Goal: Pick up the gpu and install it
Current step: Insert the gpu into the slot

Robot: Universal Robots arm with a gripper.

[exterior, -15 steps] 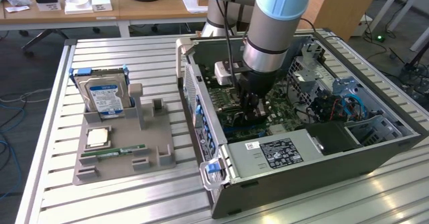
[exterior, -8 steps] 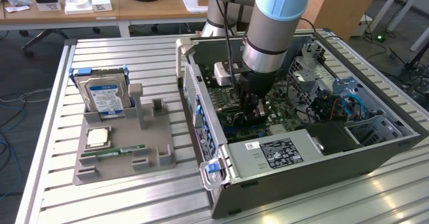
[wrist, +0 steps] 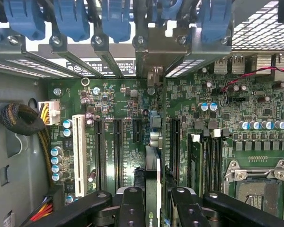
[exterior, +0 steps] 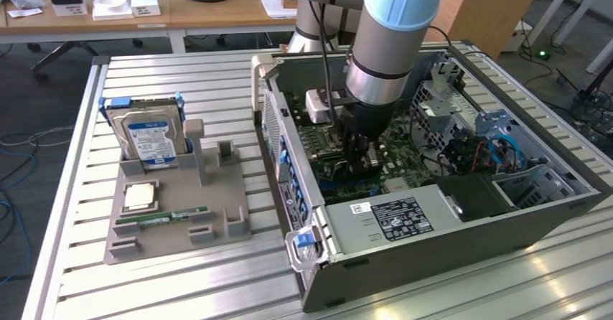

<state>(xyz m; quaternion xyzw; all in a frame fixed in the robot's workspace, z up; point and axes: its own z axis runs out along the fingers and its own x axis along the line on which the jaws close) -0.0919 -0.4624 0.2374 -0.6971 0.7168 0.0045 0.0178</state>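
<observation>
Exterior view, left to right: grey parts holder [exterior: 172, 219] carrying hard drive [exterior: 148, 137], CPU [exterior: 140, 196] and RAM stick [exterior: 163, 217]; open computer case [exterior: 431, 219], far right. My gripper [exterior: 359, 163] is inside it over the motherboard [wrist: 118, 99], clenched on the gpu [wrist: 153, 182], held edge-on above the slots.

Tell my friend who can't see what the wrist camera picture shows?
The gripper holds the gpu edge-on just above the green motherboard inside the computer case, its black jaws closed on the card. Long black slots and a white slot run across the board, and blue clips line the case's edge beyond.
</observation>
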